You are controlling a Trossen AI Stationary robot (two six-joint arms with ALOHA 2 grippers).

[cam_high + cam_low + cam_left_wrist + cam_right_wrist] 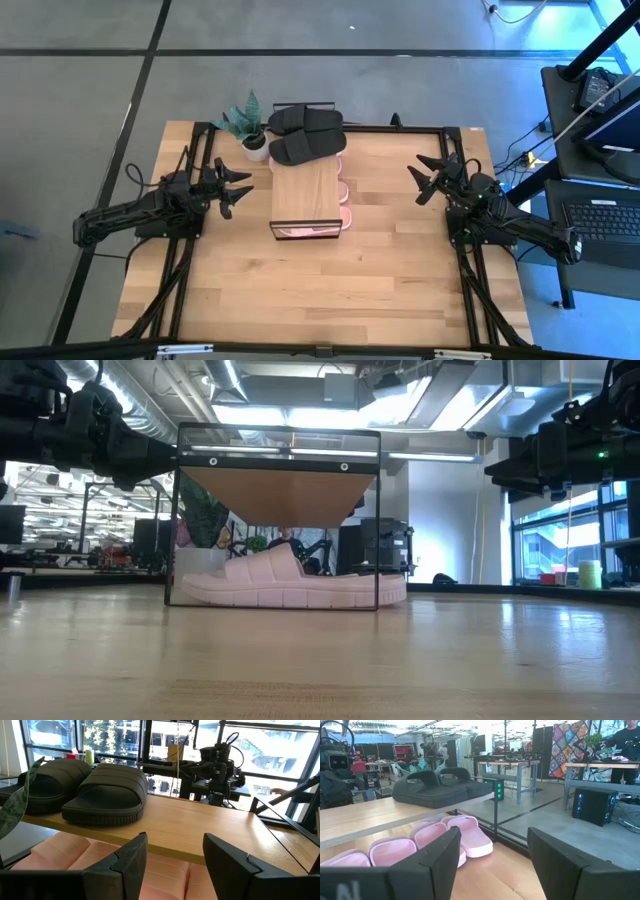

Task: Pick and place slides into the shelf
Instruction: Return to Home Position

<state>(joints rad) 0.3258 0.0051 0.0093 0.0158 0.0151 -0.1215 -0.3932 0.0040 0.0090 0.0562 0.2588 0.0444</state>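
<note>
Left tool (240, 187): fingers apart, nothing held; hovers well clear of the shelf on its left side.
Right tool (422, 180): fingers apart, nothing held; well clear of the shelf on its right side.
Room: grey floor (330, 80) all round; workbenches and windows are seen beyond; a laptop (600, 215) is noted on a desk to the right.
Surface (300, 290): light wood planks, bare in the near half; a potted plant (245, 125) is set at the far edge, just beside the shelf.
Shelf (305, 190): placed mid-surface, long axis running near to far.
Black slides (308, 135): pair laid side by side on the far end of the top board.
Pink slides (343, 192): lodged under the board on the surface; edges show at the right side and near end.
Handling (judged): slides taken as light, soft foam, yielding to a pinch, unlikely to break; smooth soles may slip on wood.
Hold point (judged): wide strap or sidewall of the sole is preferred.
Task state (judged): all pairs appear stowed.
</note>
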